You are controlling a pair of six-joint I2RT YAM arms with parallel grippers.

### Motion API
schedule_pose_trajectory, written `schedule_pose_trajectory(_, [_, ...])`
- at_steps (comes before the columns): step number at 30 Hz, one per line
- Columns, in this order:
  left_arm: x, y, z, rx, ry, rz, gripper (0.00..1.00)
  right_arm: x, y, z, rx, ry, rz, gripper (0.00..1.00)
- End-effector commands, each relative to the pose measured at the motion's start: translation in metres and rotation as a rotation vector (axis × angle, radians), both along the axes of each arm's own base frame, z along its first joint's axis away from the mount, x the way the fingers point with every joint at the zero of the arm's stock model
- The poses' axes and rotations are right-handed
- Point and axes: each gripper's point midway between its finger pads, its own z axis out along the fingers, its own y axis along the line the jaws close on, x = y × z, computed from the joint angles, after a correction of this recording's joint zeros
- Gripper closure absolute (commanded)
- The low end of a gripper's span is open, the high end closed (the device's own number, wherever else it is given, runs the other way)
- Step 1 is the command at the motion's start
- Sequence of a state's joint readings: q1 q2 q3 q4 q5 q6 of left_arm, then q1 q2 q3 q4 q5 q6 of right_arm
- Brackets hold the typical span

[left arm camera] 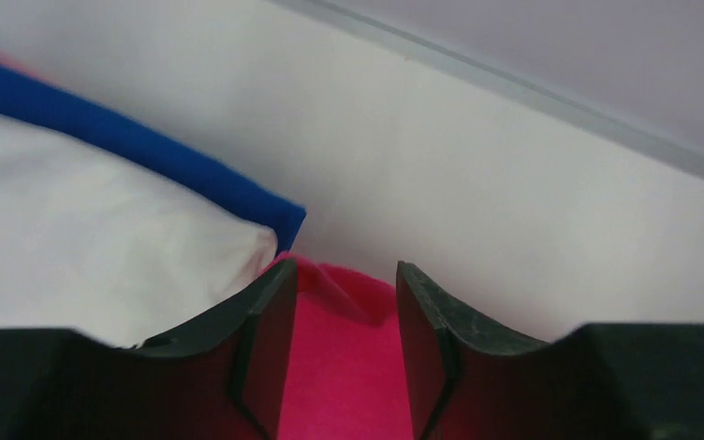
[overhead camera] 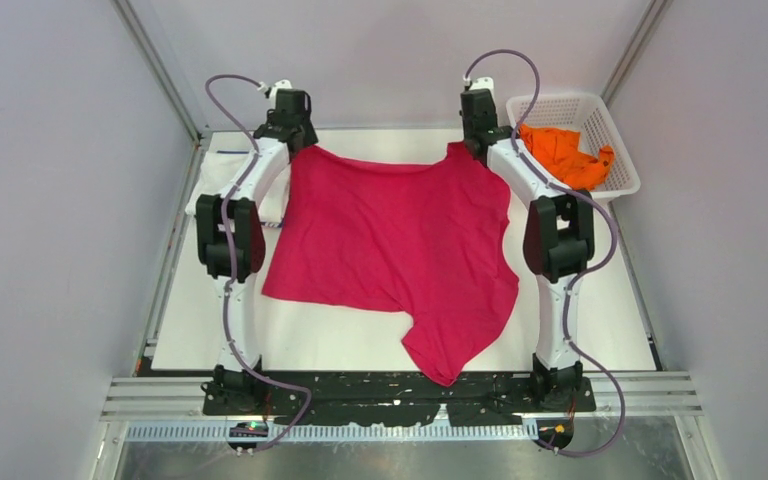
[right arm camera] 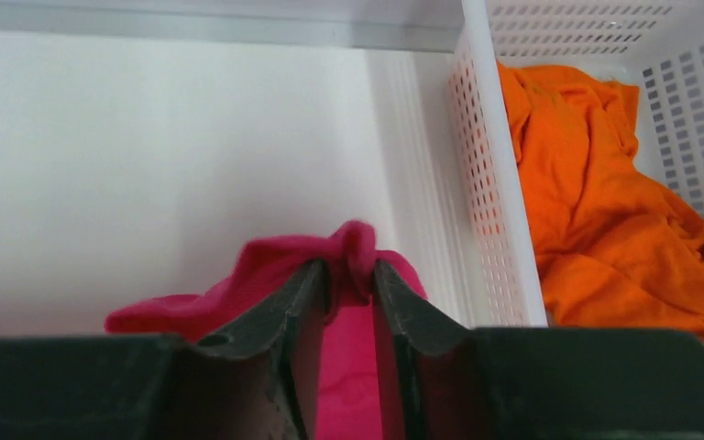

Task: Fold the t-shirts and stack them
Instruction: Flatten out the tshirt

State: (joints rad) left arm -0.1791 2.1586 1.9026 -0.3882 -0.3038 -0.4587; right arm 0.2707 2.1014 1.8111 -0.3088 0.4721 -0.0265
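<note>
A magenta-pink t-shirt [overhead camera: 390,235] lies spread over the table, its near right part hanging in a point toward the front edge. My left gripper [overhead camera: 295,128] is at its far left corner; in the left wrist view [left arm camera: 344,275] the jaws stand apart with the magenta cloth [left arm camera: 344,367] lying loose between them. My right gripper [overhead camera: 476,135] is at the far right corner, its jaws [right arm camera: 348,270] opening around a bunched fold of magenta cloth [right arm camera: 238,275]. An orange t-shirt [overhead camera: 565,155] lies crumpled in the basket.
The white lattice basket [overhead camera: 625,185] stands at the back right, its wall [right arm camera: 486,183] just right of my right gripper. A folded white shirt [left arm camera: 73,238] over a blue one [left arm camera: 147,151] lies left of my left gripper, at the table's left side [overhead camera: 205,195].
</note>
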Motion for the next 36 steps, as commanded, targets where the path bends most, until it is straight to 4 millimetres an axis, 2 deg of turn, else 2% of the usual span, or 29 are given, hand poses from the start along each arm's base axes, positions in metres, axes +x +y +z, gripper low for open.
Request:
schedule_pose_trajectory(1, [0.028, 0.000, 0.019, -0.033, -0.032, 0.004, 0.36, 0.044, -0.004, 0.039, 0.054, -0.106, -0.021, 0.52])
schedule_pose_trajectory(2, [0.032, -0.003, 0.025, -0.046, -0.041, -0.006, 0.24, 0.045, -0.006, 0.022, 0.058, -0.060, -0.034, 0.48])
schedule_pose_trajectory(3, [0.034, -0.006, 0.031, -0.060, -0.052, -0.016, 0.13, 0.053, -0.007, 0.032, 0.072, -0.083, -0.046, 0.38])
schedule_pose_trajectory(4, [0.035, -0.011, 0.039, -0.080, -0.066, -0.032, 0.03, 0.051, -0.008, 0.032, 0.087, -0.071, -0.062, 0.34])
schedule_pose_trajectory(6, [0.033, -0.020, 0.055, -0.120, -0.097, -0.069, 0.00, 0.050, -0.008, 0.043, 0.119, -0.087, -0.072, 0.09])
schedule_pose_trajectory(7, [0.030, -0.024, 0.060, -0.138, -0.109, -0.089, 0.00, 0.045, -0.009, 0.047, 0.130, -0.089, -0.074, 0.01])
schedule_pose_trajectory(10, [0.019, -0.035, 0.075, -0.186, -0.131, -0.147, 0.00, 0.033, 0.002, 0.050, 0.195, -0.079, -0.018, 0.04])
schedule_pose_trajectory(12, [0.005, -0.045, 0.072, -0.226, -0.105, -0.190, 0.00, 0.019, 0.014, 0.045, 0.245, -0.043, 0.039, 0.05])
schedule_pose_trajectory(14, [-0.015, -0.055, 0.074, -0.269, -0.065, -0.238, 0.00, -0.001, 0.024, 0.032, 0.300, 0.024, 0.080, 0.05])
schedule_pose_trajectory(16, [-0.039, -0.061, 0.066, -0.292, -0.007, -0.262, 0.00, -0.035, 0.030, 0.013, 0.341, 0.115, 0.103, 0.05])
schedule_pose_trajectory(17, [-0.053, -0.063, 0.061, -0.294, 0.014, -0.272, 0.00, -0.046, 0.034, 0.006, 0.371, 0.140, 0.113, 0.05])
schedule_pose_trajectory(18, [-0.067, -0.065, 0.056, -0.293, 0.025, -0.282, 0.00, -0.066, 0.035, -0.003, 0.380, 0.173, 0.116, 0.05])
schedule_pose_trajectory(19, [-0.081, -0.067, 0.052, -0.292, 0.020, -0.291, 0.00, -0.074, 0.038, -0.006, 0.401, 0.172, 0.119, 0.05])
schedule_pose_trajectory(20, [-0.093, -0.070, 0.051, -0.296, 0.003, -0.303, 0.00, -0.095, 0.038, -0.015, 0.404, 0.196, 0.118, 0.05])
schedule_pose_trajectory(21, [-0.109, -0.072, 0.041, -0.302, 0.013, -0.315, 0.00, -0.102, 0.038, -0.016, 0.424, 0.191, 0.102, 0.05])
schedule_pose_trajectory(22, [-0.127, -0.075, 0.029, -0.318, 0.030, -0.327, 0.00, -0.121, 0.035, -0.025, 0.430, 0.213, 0.088, 0.04])
schedule_pose_trajectory(23, [-0.135, -0.078, 0.032, -0.335, 0.017, -0.340, 0.00, -0.125, 0.037, -0.026, 0.460, 0.199, 0.076, 0.05])
schedule_pose_trajectory(24, [-0.147, -0.078, 0.023, -0.348, 0.026, -0.344, 0.00, -0.141, 0.035, -0.037, 0.470, 0.218, 0.069, 0.04])
schedule_pose_trajectory(25, [-0.161, -0.075, 0.008, -0.354, 0.050, -0.335, 0.00, -0.144, 0.038, -0.038, 0.498, 0.211, 0.072, 0.04])
schedule_pose_trajectory(29, [-0.189, -0.069, -0.019, -0.357, 0.090, -0.323, 0.00, -0.166, 0.039, -0.060, 0.531, 0.258, 0.068, 0.05])
schedule_pose_trajectory(33, [-0.200, -0.068, -0.041, -0.363, 0.146, -0.317, 0.00, -0.163, 0.022, -0.079, 0.523, 0.251, -0.032, 0.05])
schedule_pose_trajectory(36, [-0.202, -0.071, -0.049, -0.373, 0.170, -0.327, 0.00, -0.158, 0.016, -0.084, 0.573, 0.213, -0.072, 0.04])
